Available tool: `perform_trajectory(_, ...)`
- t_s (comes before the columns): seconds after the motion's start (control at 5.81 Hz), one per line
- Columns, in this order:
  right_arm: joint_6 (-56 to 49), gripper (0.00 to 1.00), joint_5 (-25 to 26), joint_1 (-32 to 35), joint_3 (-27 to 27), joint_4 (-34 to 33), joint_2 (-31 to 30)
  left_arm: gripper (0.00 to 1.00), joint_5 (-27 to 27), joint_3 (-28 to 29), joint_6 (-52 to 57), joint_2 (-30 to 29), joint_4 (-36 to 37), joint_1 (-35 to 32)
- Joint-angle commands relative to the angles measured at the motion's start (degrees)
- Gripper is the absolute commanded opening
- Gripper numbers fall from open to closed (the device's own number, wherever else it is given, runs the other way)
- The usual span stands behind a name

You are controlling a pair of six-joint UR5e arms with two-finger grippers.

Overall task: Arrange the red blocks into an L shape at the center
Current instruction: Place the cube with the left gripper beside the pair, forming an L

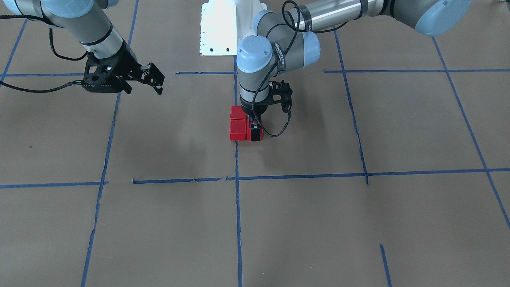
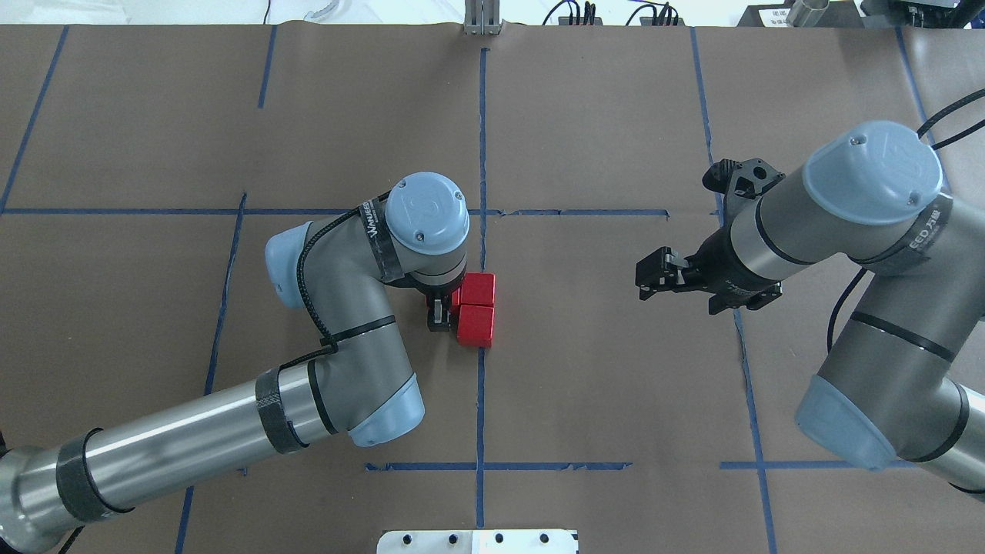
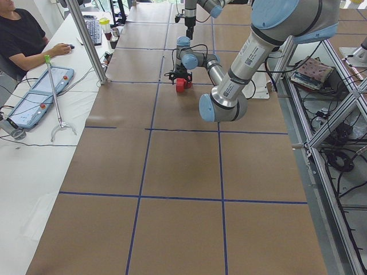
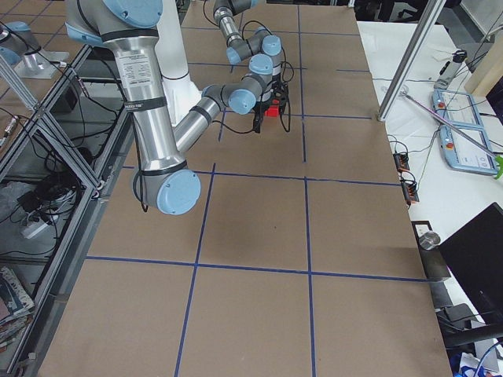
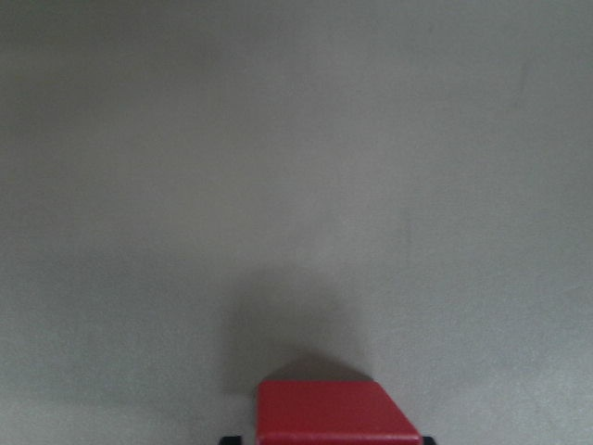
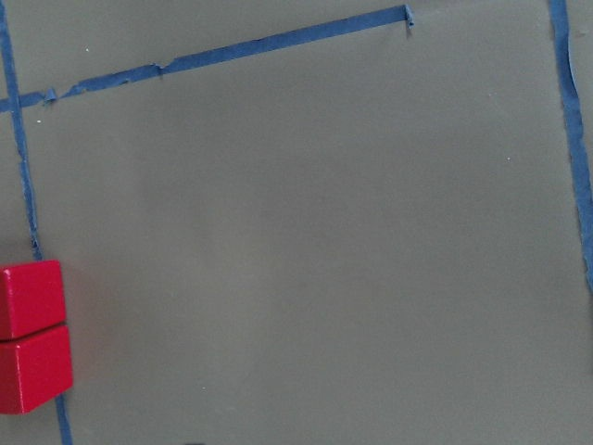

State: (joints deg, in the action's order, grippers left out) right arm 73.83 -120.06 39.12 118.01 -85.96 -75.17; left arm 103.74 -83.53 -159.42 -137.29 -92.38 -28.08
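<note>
Brown paper with a blue tape grid covers the counter (image 1: 358, 223); over it the right gripper (image 2: 650, 277) hangs with jaws spread and empty, well apart from the center (image 2: 531, 331). There the left gripper (image 1: 255, 131) hovers open just above a third block (image 5: 324, 413), set just beside one end of two touching red blocks (image 1: 238, 129) against the middle blue tape line (image 2: 480, 400), forming an L. These cubes look light, rigid and matte, so a pinch across opposite flat faces should hold.

Robotics lab, aluminium post (image 3: 87, 41), teach pendant (image 3: 41, 94), seated operator (image 3: 20, 37)
</note>
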Motion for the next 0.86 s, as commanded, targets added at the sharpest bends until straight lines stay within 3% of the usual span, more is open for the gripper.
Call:
perform_trajectory(0.0, -0.09, 1.0, 0.0, -0.01, 0.02, 0.0, 0.11, 1.0, 0.24, -2.06, 4.61, 0.01, 0.45, -0.39)
perform_trajectory(0.52, -0.78, 1.0, -0.7, 3.04, -0.06, -0.26, -0.15, 1.0, 0.41, -20.64, 26.98, 6.56, 10.88, -3.02)
perform_trajectory(0.69, -1.57, 1.0, -0.79, 5.85, -0.24, -0.79, -0.5, 1.0, 2.41, -30.11, 38.45, 14.34, 11.17, -4.51)
